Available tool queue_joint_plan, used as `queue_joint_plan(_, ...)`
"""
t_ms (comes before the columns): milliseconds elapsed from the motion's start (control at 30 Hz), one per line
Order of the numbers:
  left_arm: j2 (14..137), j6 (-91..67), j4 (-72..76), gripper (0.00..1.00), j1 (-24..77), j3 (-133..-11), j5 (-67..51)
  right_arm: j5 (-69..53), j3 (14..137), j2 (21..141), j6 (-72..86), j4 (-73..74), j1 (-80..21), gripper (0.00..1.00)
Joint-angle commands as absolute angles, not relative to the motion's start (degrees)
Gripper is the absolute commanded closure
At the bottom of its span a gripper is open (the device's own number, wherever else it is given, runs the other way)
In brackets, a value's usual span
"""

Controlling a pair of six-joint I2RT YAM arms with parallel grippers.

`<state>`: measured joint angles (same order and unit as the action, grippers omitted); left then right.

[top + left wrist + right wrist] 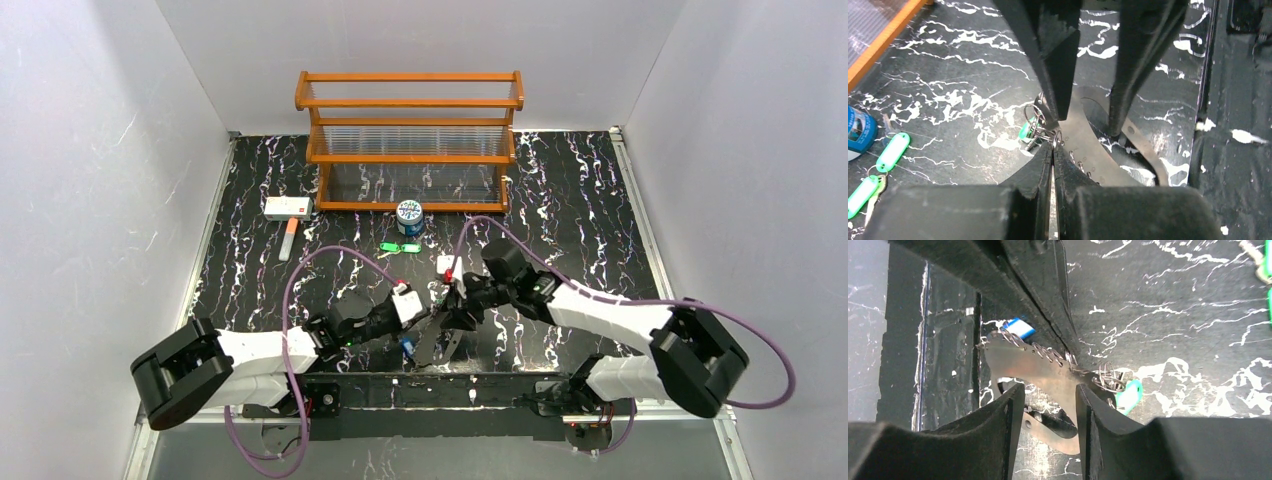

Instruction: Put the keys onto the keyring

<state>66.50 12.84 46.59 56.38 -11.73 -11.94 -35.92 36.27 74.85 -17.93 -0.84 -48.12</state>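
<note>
Two claws meet over the near middle of the black marbled table (580, 200), and the keyring (1043, 372) hangs between them; it is a flat, pale metal loop with an open middle and a row of small holes along one edge. The left claw (1053, 150) has its jaws pressed together on that holed edge, with only a thin bright sliver showing in the slit between them. The right claw (1048, 390) comes in from the opposite side; its jaws stand open, with the loop's band between the fingers but not clamped.

In the right wrist view the keyring's long axis runs on a slant, from the upper left down to the lower right, where it passes between the right claw's fingers; its broad face is turned towards that camera.

A tangle of small wire rings (1108, 377) sits right at the left claw's fingertips, touching the keyring's edge, with a green key (1128, 395) just beyond; a blue key (1018, 326) lies at the keyring's other end, beside the left claw. A pair of green keys (893, 150) lies well apart on the table, near a blue can (858, 132).
</note>
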Motion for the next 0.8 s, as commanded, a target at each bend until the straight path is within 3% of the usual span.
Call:
queue_joint_plan(0,63.8,8.0,53.3,1.00,56.3,-10.5,-8.7,-34.6,31.4,68.9,-15.0,-13.7,-48.3,0.49)
queue_joint_plan(333,68.3,3.0,77.0,1.00,56.3,-3.0,-9.1,-34.5,27.1,67.2,-12.5,-21.2,-48.3,0.60)
queue_joint_plan(767,71.8,4.5,80.9,1.00,56.3,-3.1,-15.5,-34.4,24.6,67.9,-11.1,-27.7,-48.3,0.62)
